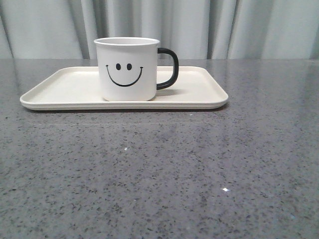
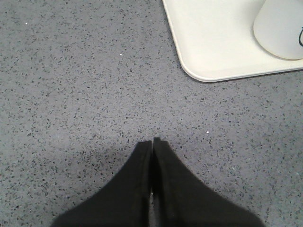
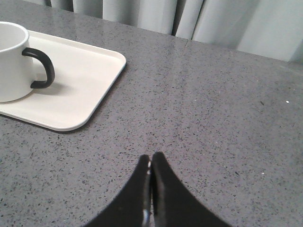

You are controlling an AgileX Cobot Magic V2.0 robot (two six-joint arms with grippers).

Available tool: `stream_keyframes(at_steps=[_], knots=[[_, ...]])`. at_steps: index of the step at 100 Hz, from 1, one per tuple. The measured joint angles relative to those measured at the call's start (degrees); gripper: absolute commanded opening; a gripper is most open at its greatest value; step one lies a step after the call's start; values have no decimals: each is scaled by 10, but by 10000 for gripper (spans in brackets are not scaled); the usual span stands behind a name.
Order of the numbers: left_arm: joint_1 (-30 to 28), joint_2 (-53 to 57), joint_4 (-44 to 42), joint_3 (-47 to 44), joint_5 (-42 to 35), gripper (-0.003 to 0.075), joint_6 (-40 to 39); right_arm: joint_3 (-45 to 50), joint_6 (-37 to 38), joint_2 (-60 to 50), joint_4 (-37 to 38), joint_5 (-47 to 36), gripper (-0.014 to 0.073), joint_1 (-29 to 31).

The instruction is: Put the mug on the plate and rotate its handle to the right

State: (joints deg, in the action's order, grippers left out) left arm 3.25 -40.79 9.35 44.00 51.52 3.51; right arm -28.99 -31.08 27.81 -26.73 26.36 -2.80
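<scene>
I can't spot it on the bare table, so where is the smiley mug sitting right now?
In the front view the mug stands upright on the plate, near its middle, its handle pointing right; both grippers are away from it.

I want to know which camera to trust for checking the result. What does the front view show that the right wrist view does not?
Only the front view shows the whole plate with all its front rim, and the smiley face on the mug, with the handle pointing to the robot's right.

Only the right wrist view shows the right gripper, its fingers shut and empty over the bare table, apart from the plate.

Both show the mug standing upright on the plate, the black handle, the grey speckled table and the curtain behind.
</scene>
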Motion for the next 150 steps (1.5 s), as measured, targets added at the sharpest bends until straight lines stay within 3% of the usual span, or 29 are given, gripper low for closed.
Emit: stream_keyframes(at_steps=[64, 76, 109, 128, 150], knots=[[0, 12, 1, -21, -12, -20, 0, 0, 0, 0, -1, 0, -65, 0], [0, 54, 1, -69, -76, -20, 0, 0, 0, 0, -1, 0, -65, 0], [0, 231, -38, -305, -388, -20, 0, 0, 0, 0, -1, 0, -65, 0], [0, 324, -50, -400, -433, -20, 0, 0, 0, 0, -1, 0, -65, 0], [0, 386, -56, -440, -436, -20, 0, 0, 0, 0, -1, 0, -65, 0]])
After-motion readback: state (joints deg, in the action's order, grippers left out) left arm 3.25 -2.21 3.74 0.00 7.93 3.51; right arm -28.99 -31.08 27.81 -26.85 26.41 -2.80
